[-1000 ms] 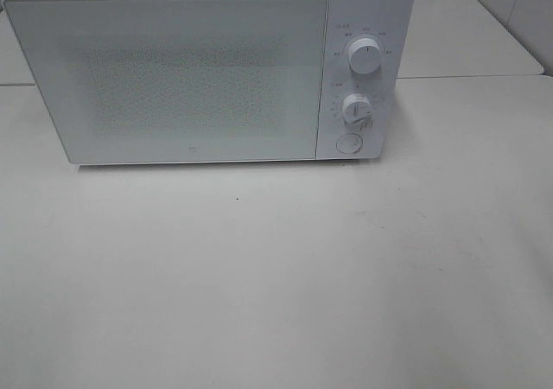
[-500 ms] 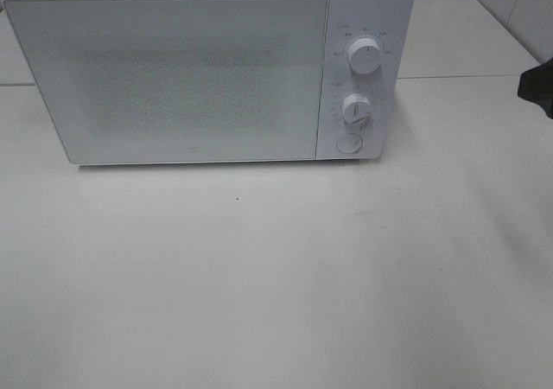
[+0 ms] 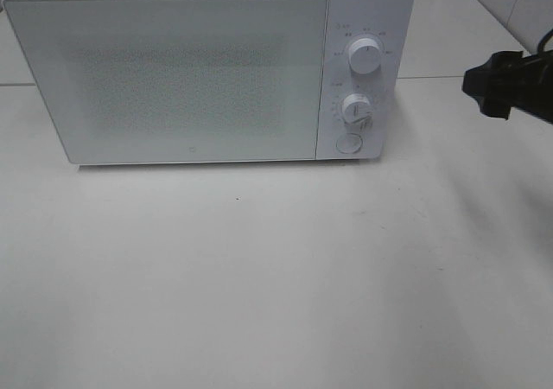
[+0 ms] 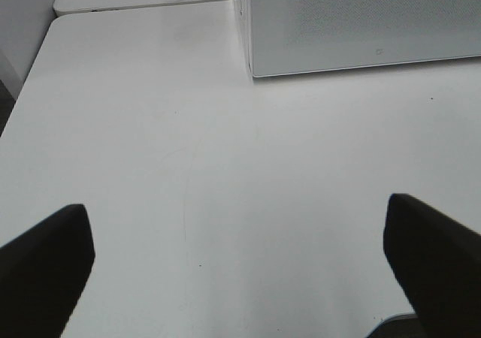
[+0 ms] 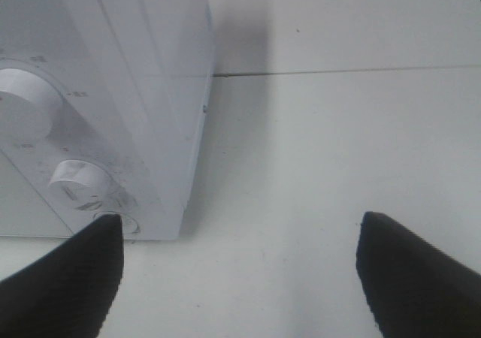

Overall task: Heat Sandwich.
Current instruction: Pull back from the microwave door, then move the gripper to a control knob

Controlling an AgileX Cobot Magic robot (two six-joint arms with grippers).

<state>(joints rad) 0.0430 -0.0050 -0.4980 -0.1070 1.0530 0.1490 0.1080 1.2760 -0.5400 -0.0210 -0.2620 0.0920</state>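
The sandwich is out of view in every frame. A white microwave (image 3: 190, 69) stands at the back of the table with its door (image 3: 173, 78) shut. Its panel has an upper knob (image 3: 365, 56), a lower knob (image 3: 355, 107) and a round button (image 3: 348, 143). My right gripper (image 3: 477, 83) reaches in from the right edge, level with the panel and well apart from it. In the right wrist view it (image 5: 240, 278) is open and empty, facing the microwave's right corner (image 5: 113, 90). My left gripper (image 4: 240, 270) is open and empty over bare table, outside the exterior view.
The white table (image 3: 276, 277) spreads in front of the microwave. A seam (image 3: 467, 77) joins it to a second table behind. The left wrist view shows the microwave's front lower corner (image 4: 361, 22) and the table's left edge (image 4: 30, 75).
My right gripper has come in from the right edge of the exterior view and moved left toward the microwave's panel. The microwave has not moved.
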